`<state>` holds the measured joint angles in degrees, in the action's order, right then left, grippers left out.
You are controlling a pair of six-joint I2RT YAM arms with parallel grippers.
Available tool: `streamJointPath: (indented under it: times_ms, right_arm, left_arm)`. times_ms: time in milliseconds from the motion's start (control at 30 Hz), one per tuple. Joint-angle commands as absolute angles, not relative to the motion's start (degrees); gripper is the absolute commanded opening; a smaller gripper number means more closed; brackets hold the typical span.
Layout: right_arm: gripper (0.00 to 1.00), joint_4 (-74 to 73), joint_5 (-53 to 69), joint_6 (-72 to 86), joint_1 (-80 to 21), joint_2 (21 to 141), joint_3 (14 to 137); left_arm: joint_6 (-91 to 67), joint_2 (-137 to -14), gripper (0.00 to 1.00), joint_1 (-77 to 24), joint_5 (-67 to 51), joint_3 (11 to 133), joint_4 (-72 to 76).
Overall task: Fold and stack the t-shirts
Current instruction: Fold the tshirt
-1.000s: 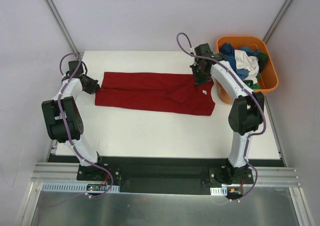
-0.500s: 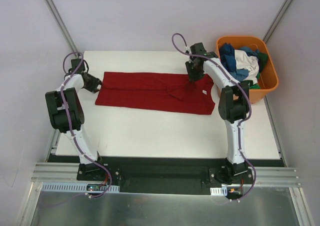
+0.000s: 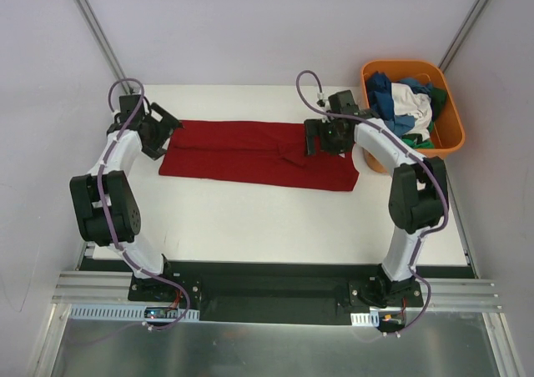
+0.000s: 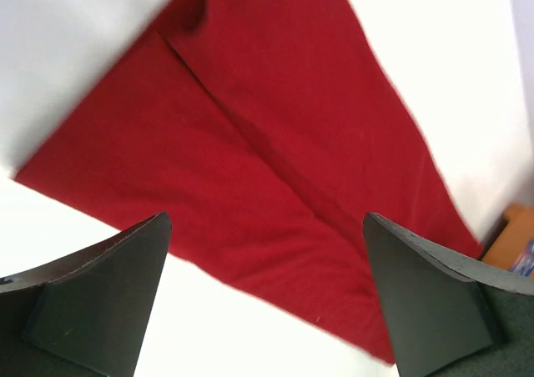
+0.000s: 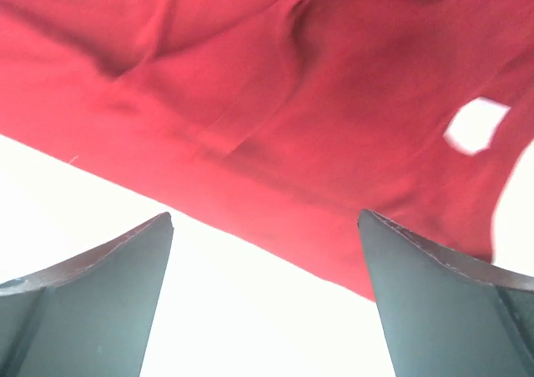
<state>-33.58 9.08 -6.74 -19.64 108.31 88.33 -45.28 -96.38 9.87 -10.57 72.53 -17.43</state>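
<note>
- The left tool (image 4: 267, 310) is spread wide, its two dark fingers (image 4: 100, 302) far apart with nothing between them.
- It hangs over the left end of the dark red t-shirt (image 3: 259, 156). From the wrist view, red cloth fills the gap below the fingers.
- The right tool (image 5: 267, 310) is also spread wide and grips nothing. It hangs over the right part of the same shirt, near a small white label (image 5: 474, 125) at the neck.
- Neither tool touches the cloth.
- The dark red shirt lies flat as a long folded strip across the far half of the white worktop (image 3: 250, 218).
- An orange tub (image 3: 409, 67) sits at the far right corner, just beside the shirt's right end.
- Other t-shirts (image 3: 405, 102), blue, white and green, are heaped inside the tub.
</note>
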Motion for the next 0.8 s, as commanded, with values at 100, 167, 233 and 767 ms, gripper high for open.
streamJointPath:
  times_ms: [100,167,233,767]
  right_arm:
    - [0.97,-24.09,16.43,2.11,-23.64,107.04,82.70]
    - [0.97,-23.03,16.87,3.69,-23.73,109.59,83.49]
    - [0.97,-22.76,16.70,4.30,-23.73,111.78,85.34]
    - [0.97,-12.58,20.04,7.56,-23.73,125.06,100.42]
  left_arm:
    - [-41.75,-94.57,0.99,6.59,-13.62,66.72,-17.75]
    - [-41.57,-94.75,0.99,6.59,-13.97,66.18,-17.75]
    - [-41.57,-94.31,0.99,6.59,-13.27,65.30,-17.84]
    - [-41.22,-94.13,0.99,6.68,-11.25,65.57,-17.84]
